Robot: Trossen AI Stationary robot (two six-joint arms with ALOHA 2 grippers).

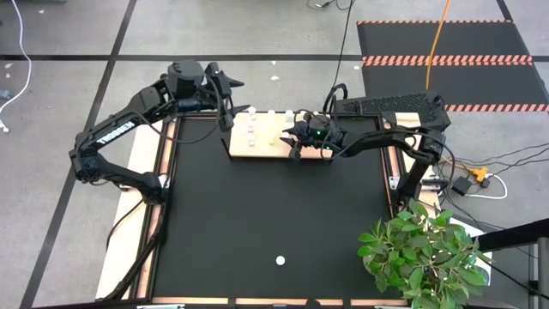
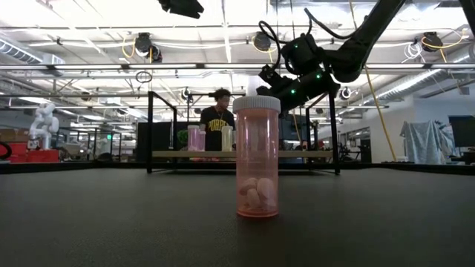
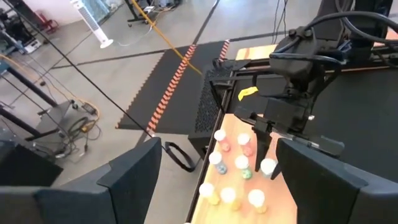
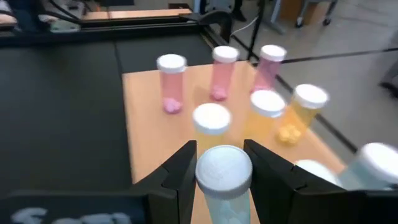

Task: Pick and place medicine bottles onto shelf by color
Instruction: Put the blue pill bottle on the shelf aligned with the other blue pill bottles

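The light-wood shelf (image 1: 266, 142) lies at the table's far middle, with several white-capped medicine bottles standing upright on it: pink ones (image 4: 172, 81), yellow ones (image 4: 301, 112) and a teal one (image 3: 246, 174). My right gripper (image 4: 222, 177) reaches over the shelf's right part (image 1: 296, 137), shut on a pale teal bottle (image 4: 224, 208). My left gripper (image 3: 227, 186) hangs high over the shelf's far left corner (image 1: 225, 103), open, with nothing between its fingers. One pink bottle (image 2: 257, 156) stands alone on its base near the table's front edge (image 1: 280, 260). My right gripper pinches the pale teal bottle at its white cap (image 4: 224, 168) between its two fingers (image 4: 180, 171), one on each side. The fingers come from the table's right, slanting a little downward. The bottle stays upright; its base is hidden, so whether it stands on the shelf cannot be told.
A potted plant (image 1: 420, 253) overhangs the table's near right corner. A black keyboard-like unit (image 1: 390, 105) sits beyond the far right edge. A person (image 2: 217, 119) stands in the room behind the shelf. Bare black tabletop (image 1: 257, 215) stretches between the shelf and the lone bottle.
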